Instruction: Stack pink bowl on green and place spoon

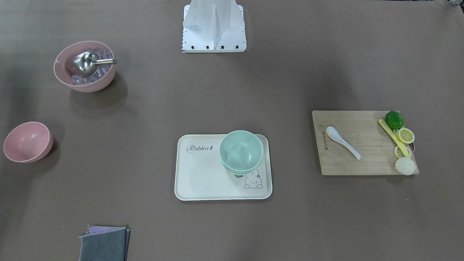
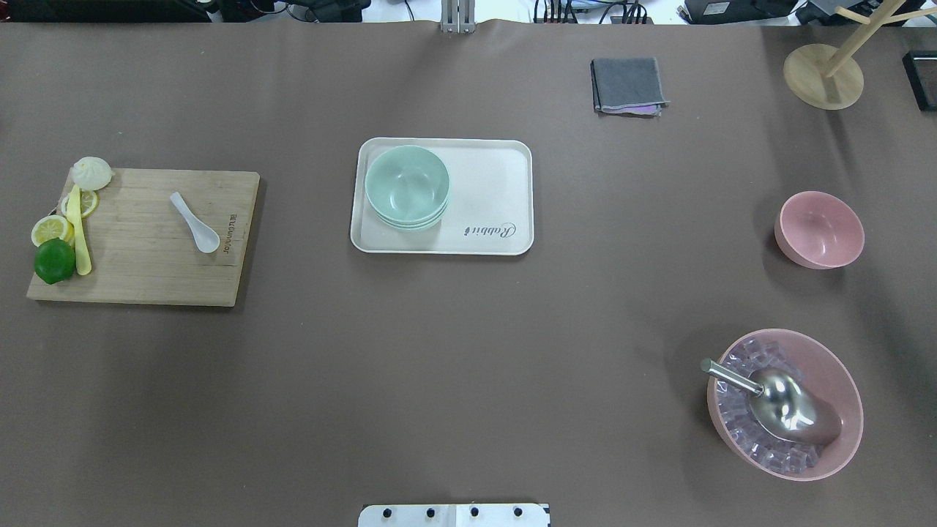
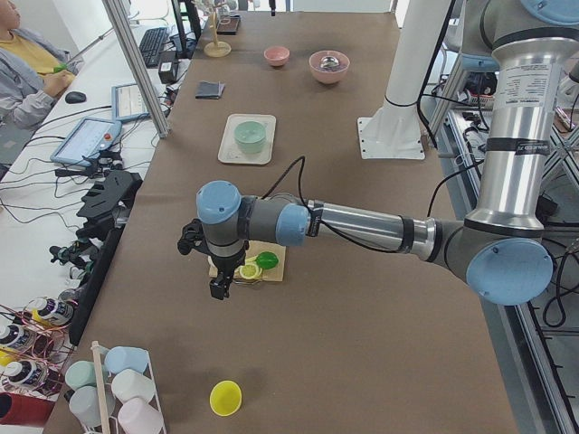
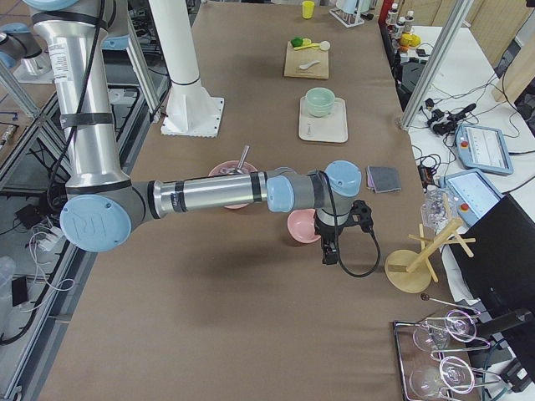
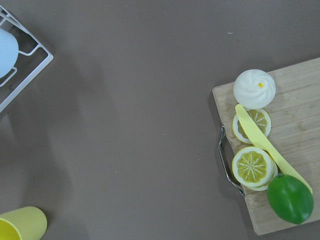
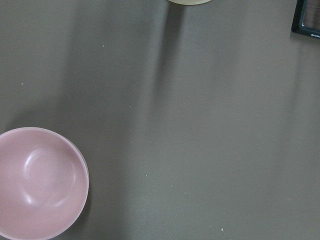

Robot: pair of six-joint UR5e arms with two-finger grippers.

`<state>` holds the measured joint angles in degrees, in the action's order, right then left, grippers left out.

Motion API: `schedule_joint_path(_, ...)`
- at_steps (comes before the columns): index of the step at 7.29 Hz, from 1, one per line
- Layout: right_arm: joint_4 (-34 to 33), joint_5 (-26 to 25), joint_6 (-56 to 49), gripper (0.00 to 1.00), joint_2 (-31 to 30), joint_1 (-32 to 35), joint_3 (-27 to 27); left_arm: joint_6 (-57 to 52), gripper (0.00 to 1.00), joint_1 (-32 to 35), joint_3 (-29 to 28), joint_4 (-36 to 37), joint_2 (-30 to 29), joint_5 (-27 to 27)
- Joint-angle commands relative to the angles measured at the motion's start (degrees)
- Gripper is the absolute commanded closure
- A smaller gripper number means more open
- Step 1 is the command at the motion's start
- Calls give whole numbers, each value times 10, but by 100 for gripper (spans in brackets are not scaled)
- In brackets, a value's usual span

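Note:
An empty pink bowl [image 2: 820, 229] stands on the table at the right and also shows in the right wrist view [image 6: 40, 182]. Stacked green bowls [image 2: 407, 185] sit on a white tray [image 2: 498, 183] in the middle. A white spoon [image 2: 195, 222] lies on a wooden cutting board [image 2: 146, 263] at the left. My left gripper [image 3: 217, 287] hangs above the board's outer end, and I cannot tell its state. My right gripper [image 4: 328, 253] hangs just beyond the pink bowl [image 4: 303, 225], and I cannot tell its state.
A large pink bowl [image 2: 785, 404] holds ice cubes and a metal scoop. A lime [image 5: 290, 198], lemon slices, a yellow knife and a bun lie at the board's end. A grey cloth [image 2: 628, 86], a wooden stand [image 2: 823, 73] and a yellow cup [image 5: 22, 225] are nearby.

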<state>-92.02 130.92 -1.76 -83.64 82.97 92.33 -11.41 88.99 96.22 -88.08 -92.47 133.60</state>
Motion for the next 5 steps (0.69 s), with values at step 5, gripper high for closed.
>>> schedule_joint_path(5,2,10,-3,0,-9,0,9,-1,2,1,31,-36,58,2)
